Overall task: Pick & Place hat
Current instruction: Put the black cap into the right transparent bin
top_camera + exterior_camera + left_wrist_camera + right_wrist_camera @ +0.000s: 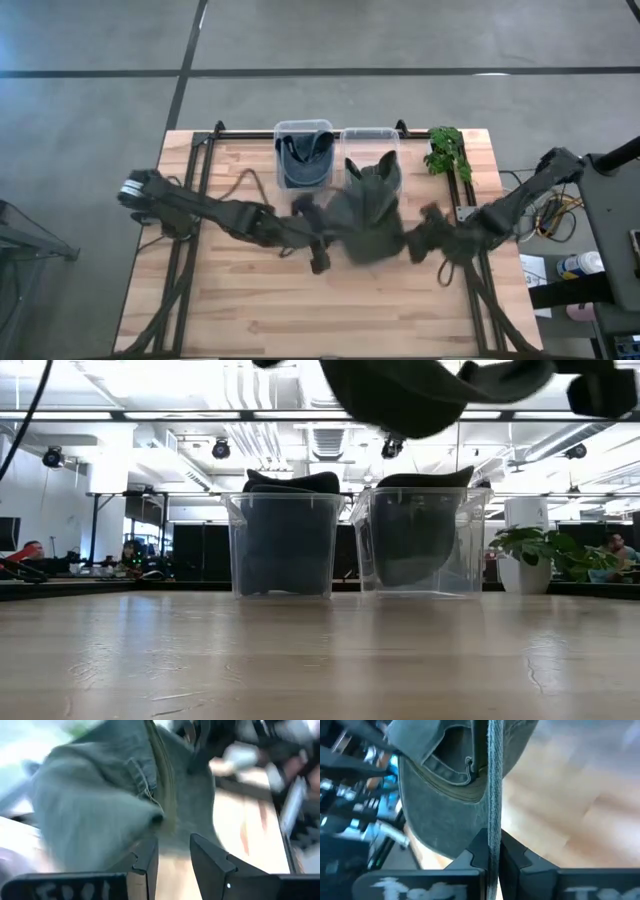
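Note:
A dark grey-green hat (365,215) hangs in the air over the middle of the table, between my two grippers. The low view shows it at the top (400,395), clear of the tabletop. My left gripper (320,252) is at its left side and my right gripper (422,243) at its right side. Each wrist view is filled by the hat (100,795) (445,795). Behind it stand two clear bins. My left gripper (172,855) has nothing between its two fingertips, which stand a little apart. The hat spreads out beyond the fingers, clear of the table. My right gripper (492,857) pinches a thin stiff edge of the hat (493,827) between its two fingers. That edge shows edge-on and runs straight out from the fingertips. The crown's inside with its sweatband (450,780) hangs beside it, clear of the table.
The left clear bin (303,150) (285,545) holds a dark blue hat; the right clear bin (372,140) (415,540) holds another dark hat. A potted plant (447,150) stands at the far right. Bare wooden tabletop (300,310) lies toward the near edge.

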`<state>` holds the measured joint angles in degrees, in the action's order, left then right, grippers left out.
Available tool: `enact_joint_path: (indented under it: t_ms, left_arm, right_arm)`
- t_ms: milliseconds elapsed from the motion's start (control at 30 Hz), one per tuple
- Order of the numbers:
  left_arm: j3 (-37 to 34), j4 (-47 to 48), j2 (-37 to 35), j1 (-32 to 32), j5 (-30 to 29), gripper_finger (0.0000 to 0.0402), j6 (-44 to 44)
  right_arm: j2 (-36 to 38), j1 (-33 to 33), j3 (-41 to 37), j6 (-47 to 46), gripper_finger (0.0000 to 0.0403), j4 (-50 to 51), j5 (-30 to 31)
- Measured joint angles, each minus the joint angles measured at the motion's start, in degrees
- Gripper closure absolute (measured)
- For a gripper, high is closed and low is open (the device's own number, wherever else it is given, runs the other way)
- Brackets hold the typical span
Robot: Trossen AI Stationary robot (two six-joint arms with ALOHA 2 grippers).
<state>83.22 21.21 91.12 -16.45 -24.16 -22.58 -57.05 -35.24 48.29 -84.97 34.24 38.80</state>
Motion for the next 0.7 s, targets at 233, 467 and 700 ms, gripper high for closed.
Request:
enact_joint_path:
  t_ms: [233, 467, 700]
  left_arm:
    - [0.1, -2.9, -7.0, 0.2, -14.0, 0.0296, -2.2]
    - [0.2, -4.1, -8.4, 3.3, -15.2, 0.0296, -4.5]
    - [0.0, -2.0, -8.1, 10.5, -7.0, 0.0296, -6.0]
  right_arm:
    - [11.2, 18.6, 5.4, 14.5, 0.0389, 12.8, -5.7]
    - [10.5, 49.0, 5.1, 30.2, 0.0389, 11.4, -35.6]
    - [1.6, 72.4, 4.9, 33.9, 0.0390, 7.3, -58.5]
